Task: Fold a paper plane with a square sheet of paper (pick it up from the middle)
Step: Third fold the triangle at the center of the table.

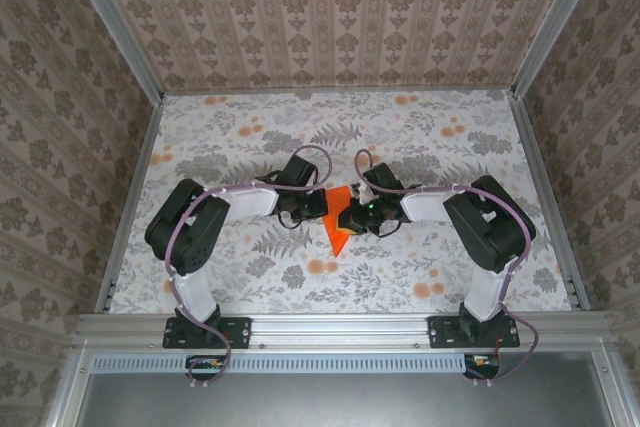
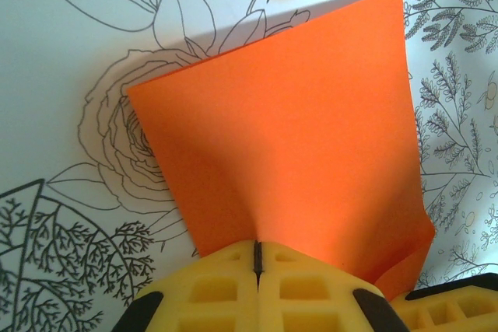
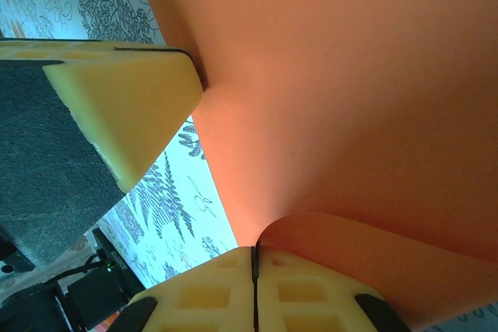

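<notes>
Near the middle of the surface [image 1: 400, 277], the left tool [image 2: 257, 258] and right tool [image 3: 254, 258] are both clamped on the square sheet of paper [image 2: 288, 138]. It is partly folded toward a point. The slim dart isn't formed yet, and more creases seem needed.

Orange square sheet of paper [image 2: 296, 138], yellow left gripper [image 2: 257, 253], floral table [image 1: 250, 137]
</notes>
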Tool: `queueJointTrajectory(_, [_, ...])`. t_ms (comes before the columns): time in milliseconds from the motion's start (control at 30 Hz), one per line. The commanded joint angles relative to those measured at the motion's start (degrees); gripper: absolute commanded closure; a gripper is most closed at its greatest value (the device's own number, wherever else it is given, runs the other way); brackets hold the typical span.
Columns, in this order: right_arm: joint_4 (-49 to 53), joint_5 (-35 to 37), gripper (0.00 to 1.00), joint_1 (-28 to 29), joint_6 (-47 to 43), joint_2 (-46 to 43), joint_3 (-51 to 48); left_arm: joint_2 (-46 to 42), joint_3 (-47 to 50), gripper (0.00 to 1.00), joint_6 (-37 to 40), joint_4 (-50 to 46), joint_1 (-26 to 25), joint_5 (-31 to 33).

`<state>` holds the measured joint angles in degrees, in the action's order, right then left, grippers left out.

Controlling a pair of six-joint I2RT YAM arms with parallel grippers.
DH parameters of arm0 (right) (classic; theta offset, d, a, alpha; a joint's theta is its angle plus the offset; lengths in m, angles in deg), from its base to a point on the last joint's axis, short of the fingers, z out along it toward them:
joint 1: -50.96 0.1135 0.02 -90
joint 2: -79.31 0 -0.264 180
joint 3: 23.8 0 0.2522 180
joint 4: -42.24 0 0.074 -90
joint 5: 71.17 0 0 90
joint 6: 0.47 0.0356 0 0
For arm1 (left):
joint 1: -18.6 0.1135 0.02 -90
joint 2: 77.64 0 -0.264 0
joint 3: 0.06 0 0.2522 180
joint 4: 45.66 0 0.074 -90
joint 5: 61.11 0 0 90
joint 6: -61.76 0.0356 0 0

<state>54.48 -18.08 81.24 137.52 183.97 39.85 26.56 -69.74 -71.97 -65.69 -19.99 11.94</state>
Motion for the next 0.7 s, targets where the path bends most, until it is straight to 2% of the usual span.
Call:
queueJointTrajectory(0, [2.0,-0.6,0.92,0.4,-1.1,0.9,1.2,2.1,0.1,0.96,0.9,-2.9,-0.6,0.3])
queueJointTrajectory(667, [1.4,-1.8,0.92,0.4,-2.4,1.8,1.9,2.4,0.5,0.96,0.7,-2.4,-0.8,-0.1])
